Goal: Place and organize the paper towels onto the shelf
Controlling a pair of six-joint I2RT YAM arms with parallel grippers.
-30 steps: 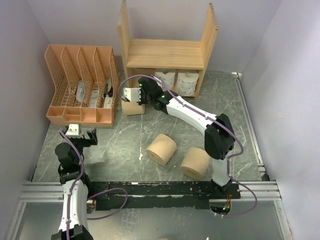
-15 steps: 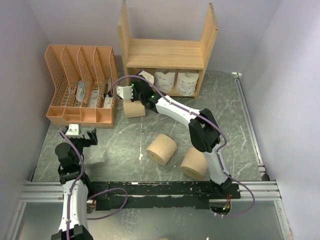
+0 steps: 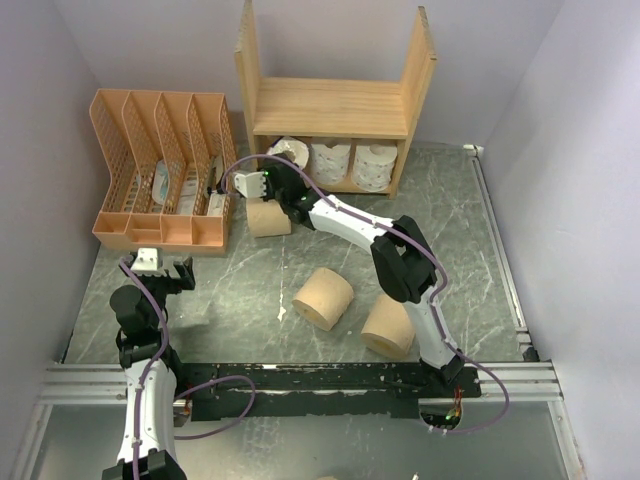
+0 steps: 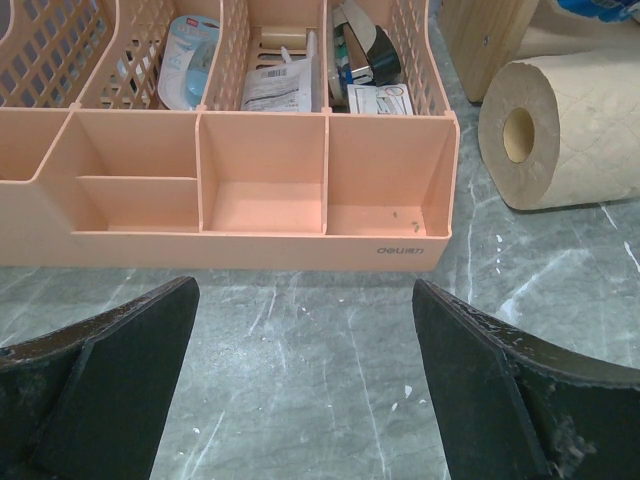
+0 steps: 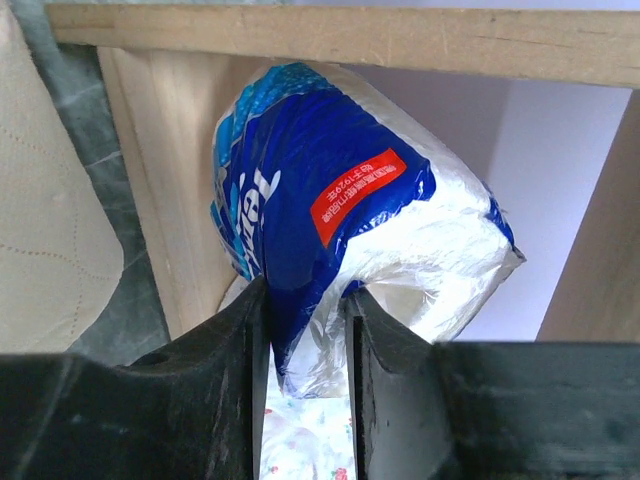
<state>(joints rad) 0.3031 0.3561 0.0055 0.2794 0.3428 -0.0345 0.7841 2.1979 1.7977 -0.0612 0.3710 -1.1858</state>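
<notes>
Right fingers [image 5: 205, 385] pinch blue-and-white wrapped roll [image 5: 335, 185], seemingly crumpled

A grey-green marbled table [image 3: 250, 290] fills the scene. Plain, evenly lit lilac-white walls [image 3: 150, 40] rise at its left, far and right sides. Aluminium rails [image 3: 497, 250] line its right and near edges. A peach mesh organizer [image 3: 160, 230] stands at its far left.

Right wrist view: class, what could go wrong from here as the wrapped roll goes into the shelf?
1. The right tool pinches only loose wrapper on the blue-and-white roll, so it may slip or tear.
2. The roll sits close to the shelf's side panel and may catch there.
</notes>
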